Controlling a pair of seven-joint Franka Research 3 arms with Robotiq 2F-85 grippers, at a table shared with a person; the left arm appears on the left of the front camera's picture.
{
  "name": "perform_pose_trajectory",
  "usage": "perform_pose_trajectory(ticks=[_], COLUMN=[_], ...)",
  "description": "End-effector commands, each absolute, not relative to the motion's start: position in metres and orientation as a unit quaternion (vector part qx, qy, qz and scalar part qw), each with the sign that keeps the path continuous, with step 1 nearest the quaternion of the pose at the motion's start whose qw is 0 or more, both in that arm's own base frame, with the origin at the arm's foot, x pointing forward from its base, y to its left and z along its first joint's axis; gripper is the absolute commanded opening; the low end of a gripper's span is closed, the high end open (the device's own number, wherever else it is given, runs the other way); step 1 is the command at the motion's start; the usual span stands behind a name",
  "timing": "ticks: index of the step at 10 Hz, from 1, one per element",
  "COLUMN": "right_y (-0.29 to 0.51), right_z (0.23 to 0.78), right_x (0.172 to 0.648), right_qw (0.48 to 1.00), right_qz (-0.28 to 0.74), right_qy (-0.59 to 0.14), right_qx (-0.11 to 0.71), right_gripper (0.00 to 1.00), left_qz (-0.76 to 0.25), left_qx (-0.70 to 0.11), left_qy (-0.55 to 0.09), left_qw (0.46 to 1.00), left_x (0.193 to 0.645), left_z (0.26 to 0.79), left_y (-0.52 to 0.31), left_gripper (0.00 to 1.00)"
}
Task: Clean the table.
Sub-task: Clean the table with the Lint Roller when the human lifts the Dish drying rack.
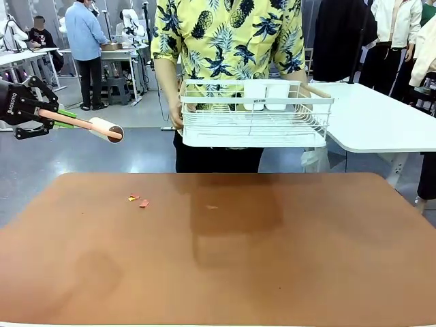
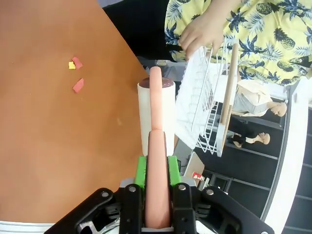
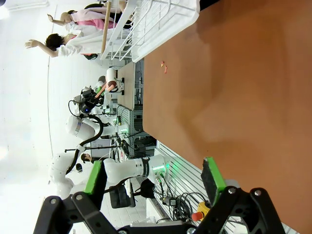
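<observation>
Front view: left claw (image 1: pixel 60 118), clamped on a lint roller (image 1: pixel 105 129) by its handle, hovers off the far-left edge of the desk (image 1: pixel 306 259) filling the foreground, likely stiff, smooth, heavy, so roll over its 3 scraps (image 1: pixel 139 200), never grip it; right claw (image 3: pixel 153 176) apart.

reddish-brown table (image 1: pixel 306 272), 3 small red and yellow scraps (image 1: pixel 139 201) far left
</observation>
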State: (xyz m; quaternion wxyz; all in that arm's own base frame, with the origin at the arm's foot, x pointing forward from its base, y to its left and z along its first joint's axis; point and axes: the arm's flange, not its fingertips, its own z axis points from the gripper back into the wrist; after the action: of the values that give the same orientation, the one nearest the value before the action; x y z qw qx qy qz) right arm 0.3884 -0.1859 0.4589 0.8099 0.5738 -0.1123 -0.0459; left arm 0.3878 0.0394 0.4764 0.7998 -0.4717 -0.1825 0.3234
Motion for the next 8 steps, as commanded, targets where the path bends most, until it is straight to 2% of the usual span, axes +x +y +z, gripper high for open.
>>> perform_pose_trajectory(ticks=[1, 8], right_y=[-0.1853, -0.1853], right_z=[0.4626, 0.4626], right_x=[0.3875, 0.3875], right_qw=[0.808, 0.808], right_qz=[-0.047, -0.047], right_qy=[-0.112, -0.112], right_qx=[0.576, 0.576], right_gripper=[1.00, 1.00], left_qz=[0.323, 0.323], left_qx=[-0.472, -0.472], left_qy=[-0.181, -0.181], left_qw=[0.800, 0.800], left_x=[0.3878, 0.3878], left_z=[0.4764, 0.4764], left_y=[0.0387, 0.0387], left_gripper=[0.00, 0.00])
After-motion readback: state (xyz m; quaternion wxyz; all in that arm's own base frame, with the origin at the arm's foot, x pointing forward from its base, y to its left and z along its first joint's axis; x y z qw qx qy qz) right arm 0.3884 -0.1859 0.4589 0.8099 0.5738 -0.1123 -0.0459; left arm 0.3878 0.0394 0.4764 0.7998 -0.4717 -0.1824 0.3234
